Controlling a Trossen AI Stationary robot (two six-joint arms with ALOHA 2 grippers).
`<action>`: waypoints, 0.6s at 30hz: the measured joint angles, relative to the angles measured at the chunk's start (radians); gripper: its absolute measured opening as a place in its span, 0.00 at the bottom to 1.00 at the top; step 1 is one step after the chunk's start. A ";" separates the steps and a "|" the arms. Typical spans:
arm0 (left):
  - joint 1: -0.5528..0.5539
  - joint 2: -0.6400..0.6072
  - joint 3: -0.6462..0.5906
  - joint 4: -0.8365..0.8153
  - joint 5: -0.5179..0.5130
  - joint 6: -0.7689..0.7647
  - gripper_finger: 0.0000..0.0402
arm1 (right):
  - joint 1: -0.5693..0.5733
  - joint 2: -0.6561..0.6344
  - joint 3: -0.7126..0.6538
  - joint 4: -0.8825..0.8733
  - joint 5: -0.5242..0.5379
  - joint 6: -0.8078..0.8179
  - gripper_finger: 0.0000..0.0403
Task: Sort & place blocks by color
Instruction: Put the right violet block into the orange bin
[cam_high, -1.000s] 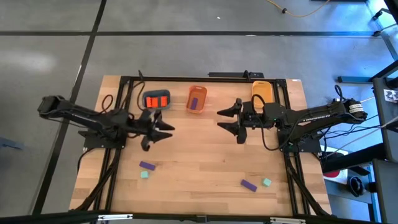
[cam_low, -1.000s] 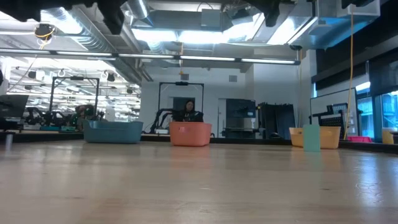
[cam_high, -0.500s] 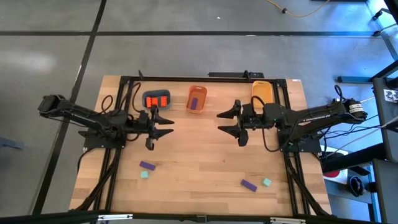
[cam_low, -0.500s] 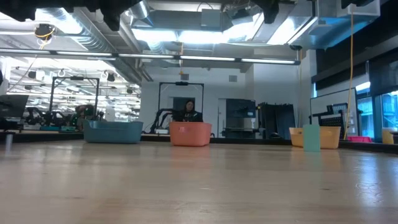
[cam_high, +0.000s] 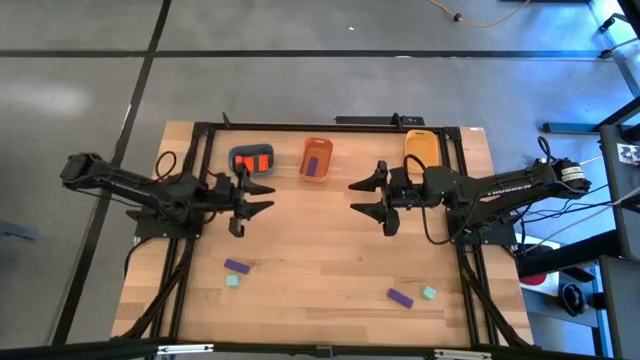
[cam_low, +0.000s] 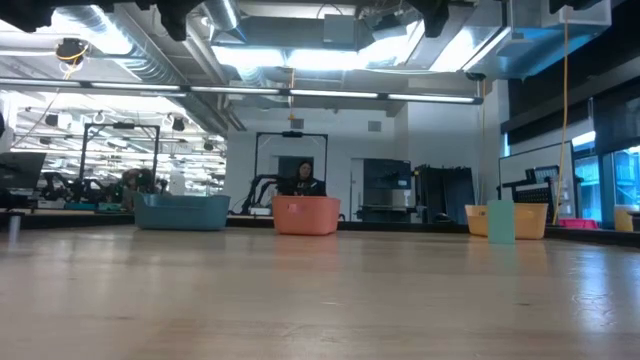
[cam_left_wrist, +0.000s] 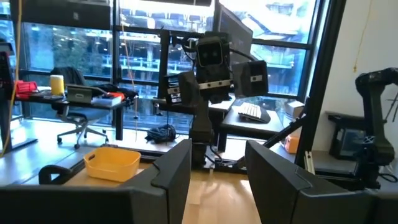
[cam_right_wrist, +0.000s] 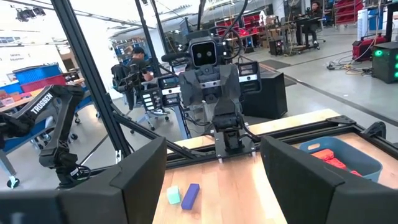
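Observation:
Both grippers hover open above the middle of the table and hold nothing. My left gripper (cam_high: 258, 197) is just near of the blue-grey tray (cam_high: 252, 160), which holds orange-red bricks (cam_high: 253, 162). My right gripper (cam_high: 366, 196) faces it from the right. A purple brick (cam_high: 316, 163) lies in the orange tray (cam_high: 317, 158). The yellow tray (cam_high: 422, 146) shows no block. A purple brick (cam_high: 236, 266) and a mint cube (cam_high: 232, 281) lie flat near-left; another purple brick (cam_high: 400, 297) and mint cube (cam_high: 428, 293) lie near-right. The right wrist view shows the near-left pair (cam_right_wrist: 183, 195).
The three trays stand in a row along the far edge, inside a black frame (cam_high: 310, 124). Bare wood lies between the two grippers and down toward the near edge. Cables run along both table sides. A person (cam_low: 303, 178) sits in the room beyond the table.
My left gripper has moved slightly toward the far edge, staying open. My right gripper has kept still. No block has moved.

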 joint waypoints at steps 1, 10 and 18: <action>0.000 -0.008 0.000 -0.001 -0.001 0.000 0.36 | 0.000 0.000 0.000 0.000 0.000 0.000 0.65; 0.000 -0.048 0.000 -0.026 -0.016 0.010 0.36 | 0.000 0.000 0.000 0.000 0.000 0.031 0.65; 0.000 -0.048 0.000 -0.026 -0.016 0.010 0.36 | 0.000 0.000 0.000 0.000 0.000 0.034 0.65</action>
